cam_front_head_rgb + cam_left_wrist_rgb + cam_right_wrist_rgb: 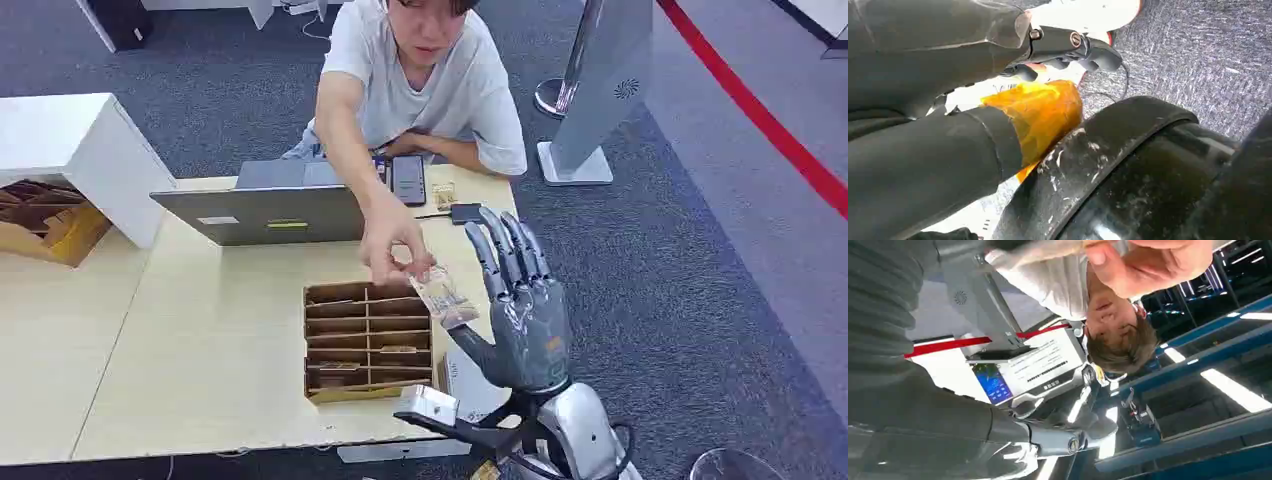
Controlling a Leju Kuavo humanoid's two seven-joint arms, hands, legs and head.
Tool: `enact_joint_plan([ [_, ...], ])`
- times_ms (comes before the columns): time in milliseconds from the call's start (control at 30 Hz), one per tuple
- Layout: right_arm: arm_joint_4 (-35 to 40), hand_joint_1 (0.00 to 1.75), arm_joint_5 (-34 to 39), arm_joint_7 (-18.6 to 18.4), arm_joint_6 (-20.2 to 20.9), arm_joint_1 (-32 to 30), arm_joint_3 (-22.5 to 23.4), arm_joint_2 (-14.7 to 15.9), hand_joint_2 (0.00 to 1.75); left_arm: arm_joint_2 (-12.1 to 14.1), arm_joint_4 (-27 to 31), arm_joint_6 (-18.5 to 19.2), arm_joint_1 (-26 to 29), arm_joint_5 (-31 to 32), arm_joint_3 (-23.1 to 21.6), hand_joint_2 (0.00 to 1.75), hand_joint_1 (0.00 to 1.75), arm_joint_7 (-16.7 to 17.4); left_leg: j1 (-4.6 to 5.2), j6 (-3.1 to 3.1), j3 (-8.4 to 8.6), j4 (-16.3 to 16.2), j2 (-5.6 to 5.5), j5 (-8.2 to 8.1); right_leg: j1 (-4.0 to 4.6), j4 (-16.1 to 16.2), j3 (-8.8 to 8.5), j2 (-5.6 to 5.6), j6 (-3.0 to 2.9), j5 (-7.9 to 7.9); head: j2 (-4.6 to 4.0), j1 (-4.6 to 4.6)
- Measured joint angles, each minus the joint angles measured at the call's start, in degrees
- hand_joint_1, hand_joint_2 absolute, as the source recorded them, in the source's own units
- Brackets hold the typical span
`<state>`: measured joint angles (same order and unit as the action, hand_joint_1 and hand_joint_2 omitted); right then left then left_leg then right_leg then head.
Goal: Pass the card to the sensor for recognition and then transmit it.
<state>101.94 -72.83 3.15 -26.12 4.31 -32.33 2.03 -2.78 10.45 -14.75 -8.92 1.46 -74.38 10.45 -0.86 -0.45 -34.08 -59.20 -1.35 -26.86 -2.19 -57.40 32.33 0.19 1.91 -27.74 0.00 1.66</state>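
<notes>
The card (441,296), a small packet in a clear sleeve, hangs above the table's right side beside the cardboard box. A person's hand (392,238) pinches its upper end. My right hand (520,315) stands upright just right of it, fingers straight and spread, thumb reaching out under the card's lower end without gripping it. In the right wrist view the person's fingers (1148,262) hold the card's edge (1048,249) beyond my thumb (1068,440). A small dark device (465,212) lies by a phone (408,178) at the table's far edge. My left hand (998,115) hangs low and holds nothing.
A divided cardboard box (368,342) sits on the wooden table (200,350), with a grey laptop (265,212) behind it. The person sits across the table. A white cabinet (75,150) stands far left, and a grey sign stand (600,90) on the carpet at right.
</notes>
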Motion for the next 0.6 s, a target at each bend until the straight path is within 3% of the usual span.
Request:
enact_joint_plan([
  [600,0.07,1.75,4.50,1.68,1.12,0.18,-0.39,0.13,1.75,-0.02,-0.13,0.37,-0.13,0.09,0.00,0.00,0.00,0.00,0.00,0.00,0.00,0.00,0.00,0.00,0.00,0.00,0.00,0.00,0.00,0.00,0.00,0.00],
])
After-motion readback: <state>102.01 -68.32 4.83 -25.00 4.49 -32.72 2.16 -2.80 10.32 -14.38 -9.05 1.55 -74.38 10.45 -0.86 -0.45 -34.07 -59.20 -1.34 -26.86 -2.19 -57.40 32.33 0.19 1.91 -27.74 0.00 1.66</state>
